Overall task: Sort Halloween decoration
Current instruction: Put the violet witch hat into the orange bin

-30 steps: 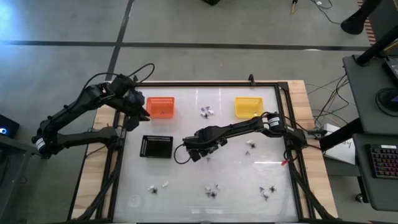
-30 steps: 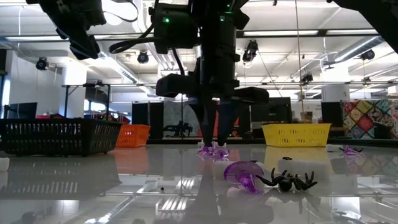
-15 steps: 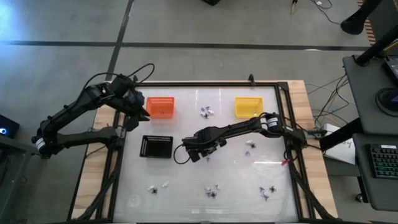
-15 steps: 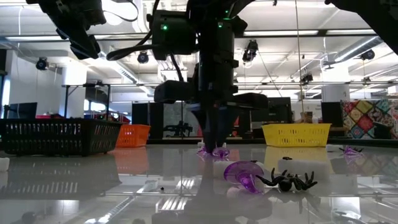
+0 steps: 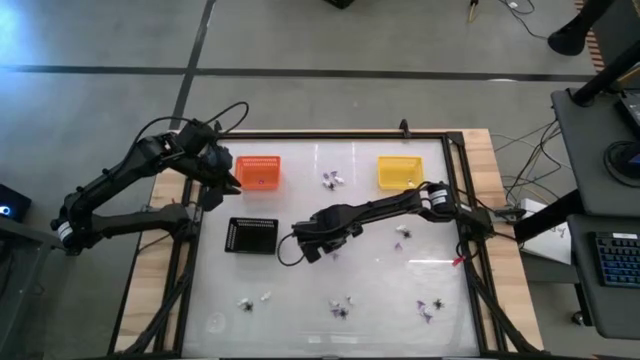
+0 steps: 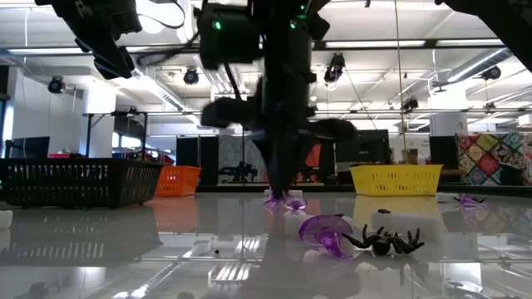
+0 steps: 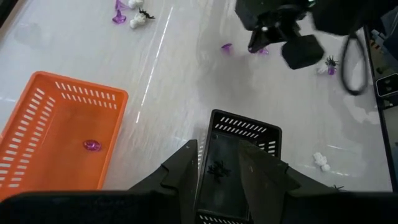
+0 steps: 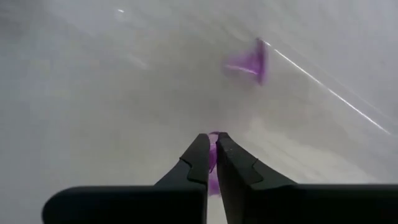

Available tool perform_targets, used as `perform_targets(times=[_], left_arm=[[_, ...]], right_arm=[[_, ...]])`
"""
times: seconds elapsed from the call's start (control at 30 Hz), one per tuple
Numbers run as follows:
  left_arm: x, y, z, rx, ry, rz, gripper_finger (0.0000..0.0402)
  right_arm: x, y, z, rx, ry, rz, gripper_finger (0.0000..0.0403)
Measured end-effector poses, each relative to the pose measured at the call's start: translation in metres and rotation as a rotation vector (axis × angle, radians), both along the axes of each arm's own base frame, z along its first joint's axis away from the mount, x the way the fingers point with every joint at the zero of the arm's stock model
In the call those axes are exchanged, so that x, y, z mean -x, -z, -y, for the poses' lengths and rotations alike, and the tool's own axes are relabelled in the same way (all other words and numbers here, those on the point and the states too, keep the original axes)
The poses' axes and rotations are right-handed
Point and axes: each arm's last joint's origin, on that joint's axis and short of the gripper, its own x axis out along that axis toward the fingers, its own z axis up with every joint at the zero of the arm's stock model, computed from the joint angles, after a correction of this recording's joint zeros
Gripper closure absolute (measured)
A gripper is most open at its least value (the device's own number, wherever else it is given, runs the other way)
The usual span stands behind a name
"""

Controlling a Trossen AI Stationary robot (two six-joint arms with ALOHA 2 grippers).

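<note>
Right gripper [image 8: 211, 152]: jaws closed, a purple trinket [image 8: 212, 160] pinched between the fingertips at the table surface. Only a sliver of it shows between the fingers; its long axis cannot be told. In the low view the gripper [image 6: 281, 193] stands upright with its tips down on the table.

Second purple trinket [image 8: 247, 64]: just beyond the jaws, apart from them, lying on its side, a cone shape with its broad end turned away from the tips.

Table [image 5: 300, 300]: white, glossy, reflective, framed in pale wood.

Other trinkets, outward from the right jaws: a small group [image 5: 402, 236] to the yellow-basket side; a cluster [image 5: 333, 179] between the two baskets; a cluster [image 5: 342, 307] at the near edge; a cluster [image 5: 430, 309] toward the near right corner; three pieces [image 5: 255, 299] toward the near left. Nearest the low camera, a purple piece [image 6: 322, 232] on its side, touching a black spider [image 6: 385, 242] with legs spread flat.

Left gripper [image 5: 222, 180]: held above the table's left side, over the gap between the orange basket and the black tray; jaws parted, holding nothing.

Orange basket [image 7: 37, 121]: one purple trinket [image 7: 92, 145] on its floor.

Black tray [image 7: 264, 132]: nearer than the left jaws and to their right, one black spider [image 7: 216, 169] inside.

Yellow basket [image 5: 398, 172]: far right of the table; contents cannot be told.

Room: grey floor around the table, a desk with a keyboard [image 5: 621, 262] to the right; ceiling lights and shelving behind in the low view.
</note>
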Motion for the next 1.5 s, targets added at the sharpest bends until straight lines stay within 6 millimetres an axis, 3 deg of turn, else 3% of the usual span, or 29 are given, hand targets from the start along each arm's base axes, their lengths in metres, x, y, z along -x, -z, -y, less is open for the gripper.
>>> perform_targets(times=[0.2, 0.33, 0.9, 1.17, 1.5], left_arm=[[-0.001, -0.001, -0.001, -0.003, -0.008, 0.011, 0.0303], [-0.003, -0.002, -0.002, -0.006, -0.029, 0.029, 0.0303], [-0.010, -0.010, -0.013, -0.061, -0.256, 0.082, 0.0303], [-0.010, -0.010, -0.014, -0.059, -0.280, 0.082, 0.0303], [-0.010, -0.010, -0.014, 0.001, -0.341, 0.085, 0.0303]], right_arm=[[-0.014, -0.032, 0.008, 0.058, -0.049, 0.120, 0.0394], [-0.023, -0.052, 0.025, 0.109, -0.090, 0.210, 0.0394], [-0.041, -0.078, 0.152, 0.207, -0.251, 0.559, 0.0394], [-0.047, -0.074, 0.195, 0.255, -0.265, 0.701, 0.0394], [-0.062, -0.038, 0.223, 0.191, -0.308, 0.838, 0.0394]])
